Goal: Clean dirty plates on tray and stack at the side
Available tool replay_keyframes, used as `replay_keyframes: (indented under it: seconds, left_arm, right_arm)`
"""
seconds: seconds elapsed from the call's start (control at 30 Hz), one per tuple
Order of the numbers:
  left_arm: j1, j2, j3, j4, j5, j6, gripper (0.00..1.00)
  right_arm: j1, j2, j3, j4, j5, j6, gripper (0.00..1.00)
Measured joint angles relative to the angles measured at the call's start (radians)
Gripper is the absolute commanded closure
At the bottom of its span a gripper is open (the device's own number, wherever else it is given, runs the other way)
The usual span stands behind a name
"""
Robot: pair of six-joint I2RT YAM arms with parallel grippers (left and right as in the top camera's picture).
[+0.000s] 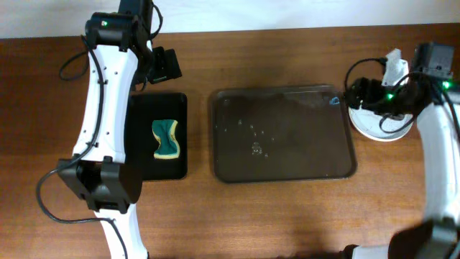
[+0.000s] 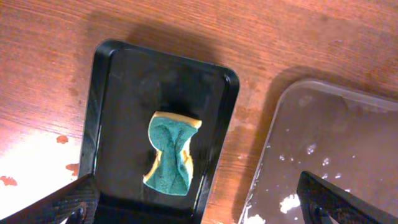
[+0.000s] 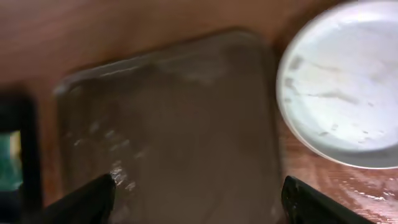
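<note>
At the far left, the left gripper (image 1: pixel 164 65) hangs above the table's far edge. Its fingers (image 2: pixel 62 202) are spread wide. Just near of it lies a small black tray (image 1: pixel 138 140) holding a green-and-yellow sponge (image 1: pixel 167 139). In the middle sits the big brown tray (image 1: pixel 284 169), bare but for droplets and wet smears. The plates (image 1: pixel 381 128) rest on the table just beside its far right corner. From here I can't tell how many are piled there. The right gripper (image 1: pixel 363 92) hovers over their far left rim, fingers (image 3: pixel 87 199) parted and gripping nothing. The right wrist view is blurred, and the top plate shows only faint marks.
</note>
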Motion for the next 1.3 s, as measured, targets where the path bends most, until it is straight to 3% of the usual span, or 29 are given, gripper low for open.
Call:
replay_keyframes:
  seconds: [0.2, 0.47, 0.57, 0.67, 0.8, 0.93, 1.03, 1.3]
  left_arm:
    - [0.0, 0.0, 0.0, -0.001, 0.0, 0.0, 0.0]
    - [-0.001, 0.0, 0.0, -0.001, 0.0, 0.0, 0.0]
    - [-0.001, 0.0, 0.0, -0.003, 0.0, 0.0, 0.0]
    - [-0.001, 0.0, 0.001, -0.001, -0.001, 0.0, 0.0]
    - [-0.001, 0.0, 0.0, 0.0, 0.0, 0.0, 0.0]
    - [-0.001, 0.0, 0.0, -0.004, 0.0, 0.0, 0.0]
    - [-0.001, 0.0, 0.0, -0.003, 0.0, 0.0, 0.0]
    - [-0.001, 0.0, 0.0, -0.001, 0.0, 0.0, 0.0]
  right_arm:
    - [0.171, -0.309, 0.008, -0.212, -0.012, -0.043, 0.01]
    - [0.179, -0.331, 0.009, -0.238, 0.035, -0.043, 0.01]
    - [0.203, -0.384, -0.08, 0.018, 0.095, -0.063, 0.01]
    - [0.224, -0.674, -0.423, 0.357, 0.191, -0.076, 0.01]
    - [0.204, -1.157, -1.044, 0.763, 0.221, -0.085, 0.01]
    - [0.204, -1.439, -1.383, 0.921, 0.191, -0.088, 0.01]
    - [0.204, -1.54, -1.481, 0.971, 0.187, -0.088, 0.01]
    - [0.204, -1.54, -1.486, 0.979, 0.187, -0.083, 0.01]
